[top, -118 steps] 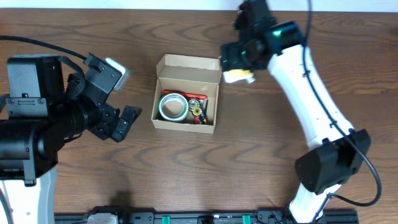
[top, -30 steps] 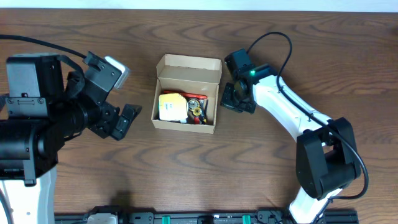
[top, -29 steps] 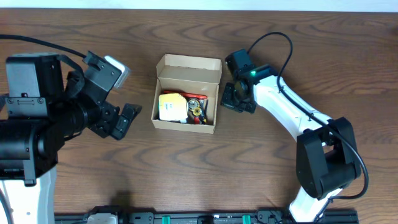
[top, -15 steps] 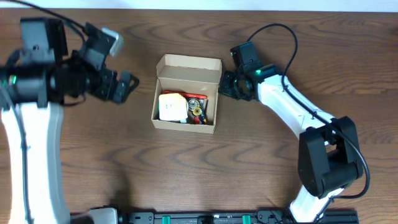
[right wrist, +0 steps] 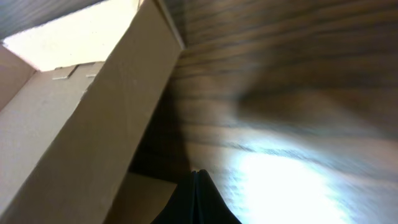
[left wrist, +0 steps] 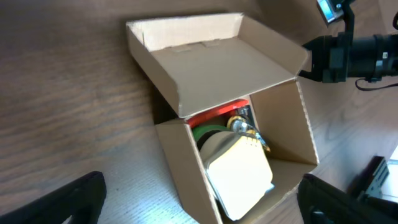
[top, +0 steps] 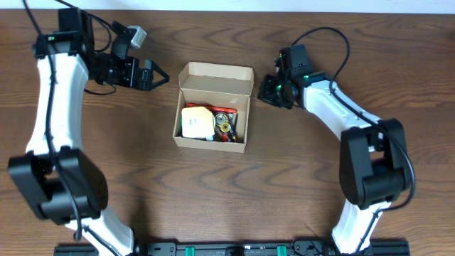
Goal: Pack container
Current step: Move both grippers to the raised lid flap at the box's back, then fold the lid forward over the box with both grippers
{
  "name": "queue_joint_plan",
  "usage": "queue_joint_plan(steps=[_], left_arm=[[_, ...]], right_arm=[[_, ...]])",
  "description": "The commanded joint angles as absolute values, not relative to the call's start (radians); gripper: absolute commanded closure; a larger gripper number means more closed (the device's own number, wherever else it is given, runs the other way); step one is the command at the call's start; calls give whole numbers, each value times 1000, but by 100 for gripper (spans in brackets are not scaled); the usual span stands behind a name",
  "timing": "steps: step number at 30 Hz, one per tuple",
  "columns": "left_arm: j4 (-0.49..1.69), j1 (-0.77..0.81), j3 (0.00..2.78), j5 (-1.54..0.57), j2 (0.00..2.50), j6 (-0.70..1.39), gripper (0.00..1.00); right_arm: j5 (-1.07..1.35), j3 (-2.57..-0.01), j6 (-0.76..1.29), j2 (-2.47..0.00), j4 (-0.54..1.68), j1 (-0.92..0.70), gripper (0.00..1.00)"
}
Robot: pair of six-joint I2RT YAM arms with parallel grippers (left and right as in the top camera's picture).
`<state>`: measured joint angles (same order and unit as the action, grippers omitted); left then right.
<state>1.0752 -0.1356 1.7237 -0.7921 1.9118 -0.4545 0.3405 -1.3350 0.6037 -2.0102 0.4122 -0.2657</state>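
The container [top: 212, 136], a small tan cardboard box, stands mid-table with its lid flap [top: 217, 78] raised at the back. Inside lie a pale yellow block [top: 197, 121], a green tape roll [left wrist: 208, 132] and small red and gold items [top: 226, 124]. My left gripper [top: 153, 75] hangs open, left of the lid and apart from it; its wrist view looks down into the container [left wrist: 186, 168] between wide black fingers [left wrist: 74, 200]. My right gripper [top: 263, 93] is shut on nothing, close beside the box's right rear corner. Its closed tips [right wrist: 198, 196] point at the container's wall [right wrist: 93, 124].
A black rail [top: 227, 249] runs along the table's front edge. The far table edge meets a white strip [top: 178, 5]. Cables loop from both arms near the back, one above the right arm [top: 323, 35]. The right arm's black wrist [left wrist: 351, 55] shows beyond the box.
My left arm swung from the near left up to the far left, bringing its gripper close to the lid's left side. The right gripper came down beside the box.
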Motion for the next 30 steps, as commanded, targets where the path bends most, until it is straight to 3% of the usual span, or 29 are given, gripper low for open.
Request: queue_joint_plan(steps=[1,3,5,6,12,30], left_arm=[[1053,-139,1734,-822,1968,-456,33],[1022,-139,1734,-785,2002,-423,56],[972,-139,1734,-735,2037,-320,89],[940,-139,1734,-706,2058,-243,94],[839,-132,1734,-701,2173,-42,94],[744,-44,1735,-878,2285,44,94]], right_arm=[[426,-1331,583,-2051,375,-261,99],[427,-1331,591,-2065,352,-262,99],[429,-1331,598,-2079,327,-261,99],[431,-1331,606,-2086,312,-261,99],[477,-1331,676,-2125,204,-260,99],[681,-1331,727,-2131,-76,-217,98]])
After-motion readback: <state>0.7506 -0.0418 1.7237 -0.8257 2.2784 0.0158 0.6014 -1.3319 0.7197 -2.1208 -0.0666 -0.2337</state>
